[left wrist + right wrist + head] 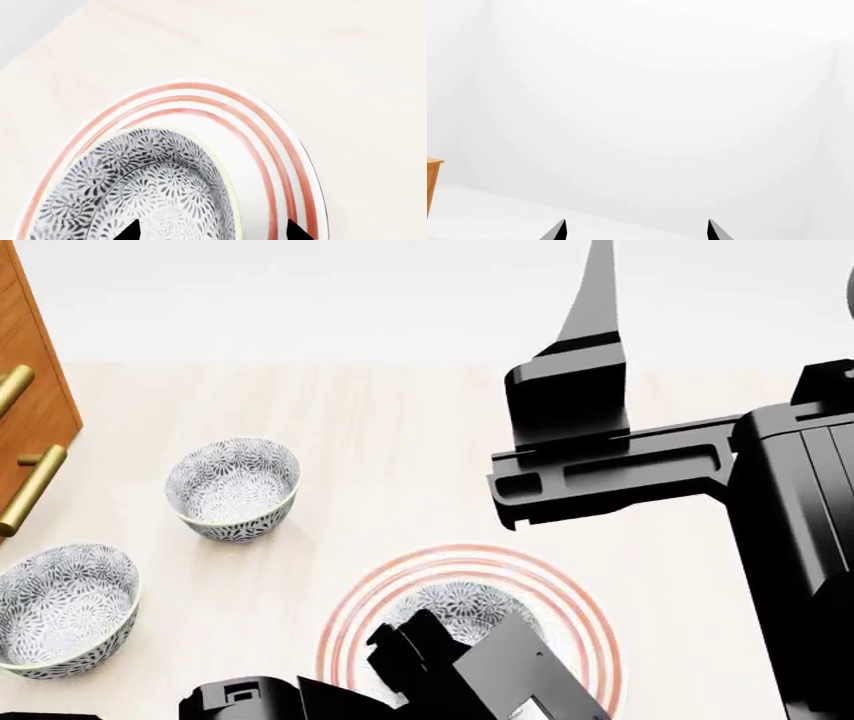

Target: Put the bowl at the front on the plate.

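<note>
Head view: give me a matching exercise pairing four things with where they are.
Things:
1. bowl
2. plate
3. wooden cabinet
4. right claw

Places:
A. far left edge, brass handles
B. raised, aimed at blank white background
C. on the plate, under the left claw
D. on the table, red rings showing around the bowl

Pairs: 1-C, 2-D, 3-A, 4-B

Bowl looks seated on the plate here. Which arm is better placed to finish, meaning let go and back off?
Left. Its tool straddles the bowl rim, over the plate. The right tool faces blank wall, raised away from the table.
</note>
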Robot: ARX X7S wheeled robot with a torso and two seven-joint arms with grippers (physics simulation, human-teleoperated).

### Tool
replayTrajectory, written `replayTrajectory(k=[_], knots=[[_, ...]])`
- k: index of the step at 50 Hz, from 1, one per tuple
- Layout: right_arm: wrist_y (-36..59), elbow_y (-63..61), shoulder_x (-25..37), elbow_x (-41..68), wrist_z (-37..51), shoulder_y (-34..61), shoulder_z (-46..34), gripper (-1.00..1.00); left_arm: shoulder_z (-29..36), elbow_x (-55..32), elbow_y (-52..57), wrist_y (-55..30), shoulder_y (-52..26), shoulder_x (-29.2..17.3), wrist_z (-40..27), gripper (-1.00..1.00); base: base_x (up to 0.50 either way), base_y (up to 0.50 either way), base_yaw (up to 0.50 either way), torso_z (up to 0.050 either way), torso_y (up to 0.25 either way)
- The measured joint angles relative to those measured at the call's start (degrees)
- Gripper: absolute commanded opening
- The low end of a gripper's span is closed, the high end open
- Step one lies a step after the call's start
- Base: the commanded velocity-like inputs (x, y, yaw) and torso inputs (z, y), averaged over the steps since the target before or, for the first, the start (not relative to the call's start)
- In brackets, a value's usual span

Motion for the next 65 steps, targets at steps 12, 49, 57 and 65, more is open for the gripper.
replayTrajectory(k=[12, 49, 57, 65], knots=[[-0.29, -0.31, 0.16, -0.11, -0.12, -0.4, 0.09, 1.0, -0.17, 0.95, -0.15, 0.21, -0.1, 0.03, -0.95, 1.0, 0.0, 0.0, 0.0, 0.0, 0.0], [-0.49, -0.24, -0.42, -1.02, -0.56, 0.07, -0.44, 1.0, -0.06, -6.62, 0.62, 5.42, -4.24, 0.04, 2.47, 1.0, 0.0, 0.0, 0.0, 0.0, 0.0], [-0.7, -0.45, -0.27, -0.93, -0.49, 0.18, -0.31, 1.0, -0.02, -9.17, -0.83, 7.23, -5.73, 0.04, 3.5, 1.0, 0.0, 0.0, 0.0, 0.0, 0.0], [-0.87, -0.79, 0.06, -0.44, -0.15, 0.61, -0.17, 1.0, -0.15, -12.47, -3.76, 9.13, -7.14, 0.04, 4.26, 1.0, 0.0, 0.0, 0.0, 0.0, 0.0]])
